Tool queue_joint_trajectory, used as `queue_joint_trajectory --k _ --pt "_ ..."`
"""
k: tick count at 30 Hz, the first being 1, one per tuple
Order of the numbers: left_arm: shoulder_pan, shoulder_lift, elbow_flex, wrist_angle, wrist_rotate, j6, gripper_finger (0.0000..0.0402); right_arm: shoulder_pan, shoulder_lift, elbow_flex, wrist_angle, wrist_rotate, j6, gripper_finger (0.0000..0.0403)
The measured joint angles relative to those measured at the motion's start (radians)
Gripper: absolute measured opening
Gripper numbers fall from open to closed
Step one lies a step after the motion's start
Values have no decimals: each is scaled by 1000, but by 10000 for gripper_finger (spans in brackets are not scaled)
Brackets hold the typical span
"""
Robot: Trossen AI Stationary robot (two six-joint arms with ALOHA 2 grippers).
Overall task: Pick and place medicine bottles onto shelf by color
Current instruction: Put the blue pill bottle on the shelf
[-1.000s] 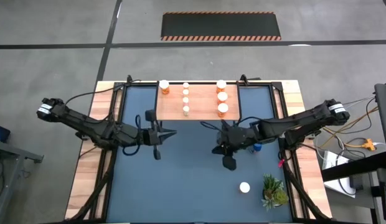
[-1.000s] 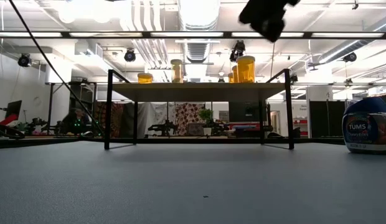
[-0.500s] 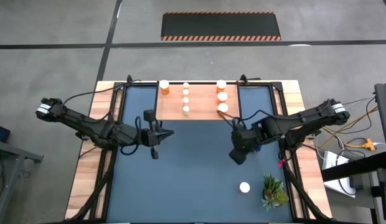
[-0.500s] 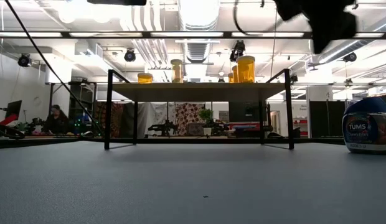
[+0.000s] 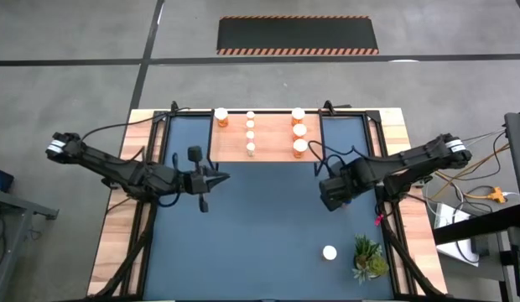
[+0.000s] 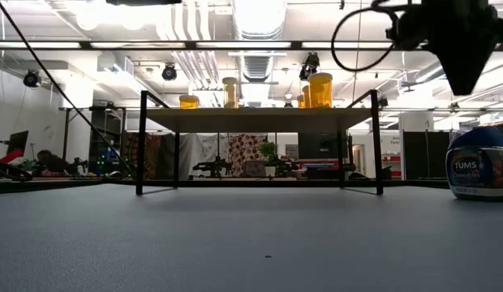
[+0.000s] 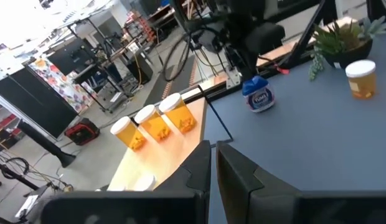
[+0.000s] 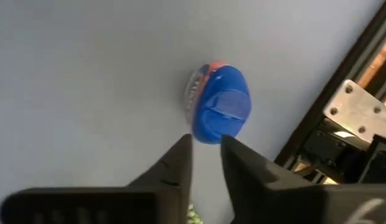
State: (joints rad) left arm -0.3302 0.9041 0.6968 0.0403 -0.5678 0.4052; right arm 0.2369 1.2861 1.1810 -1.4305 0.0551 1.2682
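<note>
The wooden shelf (image 5: 273, 151) stands at the table's far middle and carries several white-capped bottles, among them orange ones (image 5: 300, 130) and small pale ones (image 5: 250, 134). A blue bottle (image 8: 219, 104) stands upright on the mat at the right (image 6: 479, 165). An orange bottle (image 5: 329, 252) stands on the mat near the plant. My right gripper (image 8: 205, 158) hangs above the blue bottle, pointing down, fingers slightly open and holding nothing. My left gripper (image 5: 222, 177) hovers shut and level over the mat's left half, pointing toward the right.
A small green plant (image 5: 369, 258) stands at the near right corner, beside the loose orange bottle. The shelf's thin black legs (image 6: 142, 146) stand on the mat. The mat's middle and near left (image 5: 243, 243) are bare.
My right gripper has moved toward the table's right edge and a little toward the far edge, over the blue bottle. It has tipped from nearly level to pointing straight down and has rolled. My left gripper has drawn back slightly toward the left edge.
</note>
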Motion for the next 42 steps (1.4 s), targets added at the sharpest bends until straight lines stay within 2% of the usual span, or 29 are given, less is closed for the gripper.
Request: queue_joint_trajectory --k 9,13,17,26,42 --pt "0 -102 -65 16 0 -7 8 0 0 -165 31 20 34 221" --pt "0 -128 -68 26 0 -9 8 0 -6 -203 53 25 52 273" --pt "1 -133 -68 23 0 -9 8 0 -8 -201 51 26 51 307" --pt "1 -108 -69 21 0 -6 8 0 -30 -158 66 46 57 338" --pt "0 -106 -69 20 0 -7 8 0 -24 -325 219 62 110 326"
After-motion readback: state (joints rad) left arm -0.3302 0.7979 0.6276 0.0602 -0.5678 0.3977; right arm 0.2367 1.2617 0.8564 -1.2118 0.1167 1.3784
